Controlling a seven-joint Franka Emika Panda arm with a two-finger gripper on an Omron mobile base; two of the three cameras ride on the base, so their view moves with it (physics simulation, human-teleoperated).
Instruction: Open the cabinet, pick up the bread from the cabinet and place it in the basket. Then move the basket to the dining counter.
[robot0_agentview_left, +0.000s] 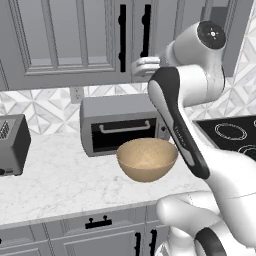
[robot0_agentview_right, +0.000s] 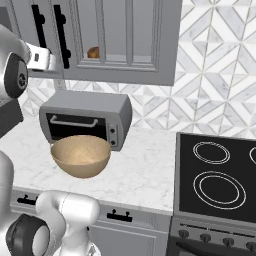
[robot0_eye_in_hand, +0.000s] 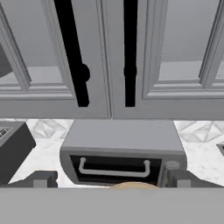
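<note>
Gripper (robot0_eye_in_hand: 107, 180) spread wide, empty, raised level with lower edge of cabinet (robot0_agentview_left: 65, 40), facing door seam. Two black handles (robot0_eye_in_hand: 130, 52) stood straight ahead, long axis vertical, either side of seam. Doors looked shut. Bread (robot0_agentview_right: 93, 52) sat on shelf behind right door (glimpsed through pane), beyond handles. Basket (robot0_agentview_left: 147, 159) rested on worktop, below gripper, just before toaster oven (robot0_agentview_left: 122, 125).

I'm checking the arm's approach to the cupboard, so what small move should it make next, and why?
Probably ease the open end effector forward onto one of the long black vertical handles and close on it. The grey panelled double doors of the upper wall cabinet are shut, and the small golden-brown bread sits inside, while the tan round basket waits on the worktop.
</note>
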